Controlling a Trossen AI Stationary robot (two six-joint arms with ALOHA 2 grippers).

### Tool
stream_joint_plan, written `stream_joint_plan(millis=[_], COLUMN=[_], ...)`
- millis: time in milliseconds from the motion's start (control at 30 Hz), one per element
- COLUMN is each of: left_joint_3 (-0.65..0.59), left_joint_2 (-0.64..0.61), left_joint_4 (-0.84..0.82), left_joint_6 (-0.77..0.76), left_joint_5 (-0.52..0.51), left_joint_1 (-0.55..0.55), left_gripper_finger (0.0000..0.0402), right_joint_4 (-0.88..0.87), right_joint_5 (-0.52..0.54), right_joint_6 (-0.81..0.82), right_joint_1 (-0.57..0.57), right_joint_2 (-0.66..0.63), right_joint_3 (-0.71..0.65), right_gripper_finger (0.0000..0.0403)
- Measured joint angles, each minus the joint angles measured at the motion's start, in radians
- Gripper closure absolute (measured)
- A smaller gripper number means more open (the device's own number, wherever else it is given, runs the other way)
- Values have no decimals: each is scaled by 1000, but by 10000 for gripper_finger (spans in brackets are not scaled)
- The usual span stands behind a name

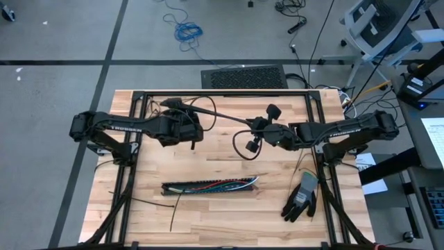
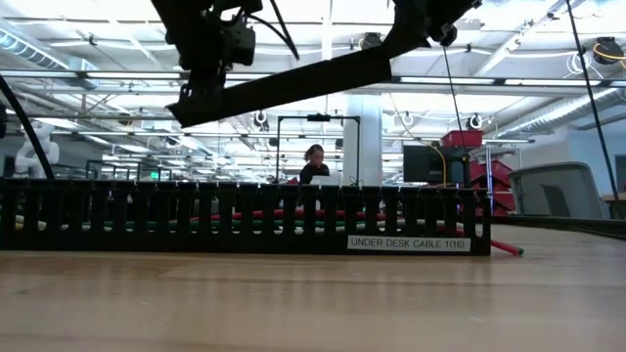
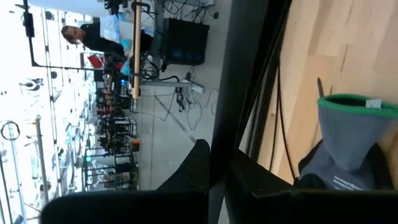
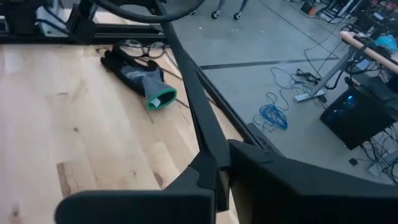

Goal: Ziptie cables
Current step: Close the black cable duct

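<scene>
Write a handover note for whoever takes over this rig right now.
Left gripper: shut on a thin black strip, raised above the back of the table.
Right gripper: shut on the other end of that same strip, mid-table and also raised.
Cables: lying in the long black slotted tray near the front of the table, untouched.
Glove: lying front right, out of the way.
Done: the strip is held between both grippers.
Left: bring the strip down to the cables, lay it along the tray over them and press it on.

Two dark jointed arms with white lettering, looping black cables, angular fingers.
</scene>
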Motion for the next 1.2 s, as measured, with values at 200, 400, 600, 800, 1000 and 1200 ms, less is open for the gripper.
stream_joint_plan(millis=[200, 400, 600, 800, 1000, 1200], left_joint_3=[104, 256, 312, 317, 317, 317], left_joint_2=[0, -20, -89, -221, -346, -403], left_joint_4=[-86, -100, -180, -326, -338, -342], left_joint_6=[21, 23, 11, -287, -428, -516], left_joint_5=[-22, -34, -30, 262, 497, 655], left_joint_1=[-3, 3, 49, 136, 190, 201], left_gripper_finger=[311, 291, 289, 288, 288, 288], right_joint_4=[-66, -131, -157, -292, -309, -294], right_joint_5=[-17, -16, -10, 83, 237, 320], right_joint_6=[-41, -93, -171, -509, -914, -890], right_joint_1=[-6, -24, -40, 16, 90, 159], right_joint_2=[-28, -47, -76, -67, -63, -82], right_joint_3=[0, 0, 37, 166, 171, 172], right_gripper_finger=[401, 402, 403, 403, 403, 403])
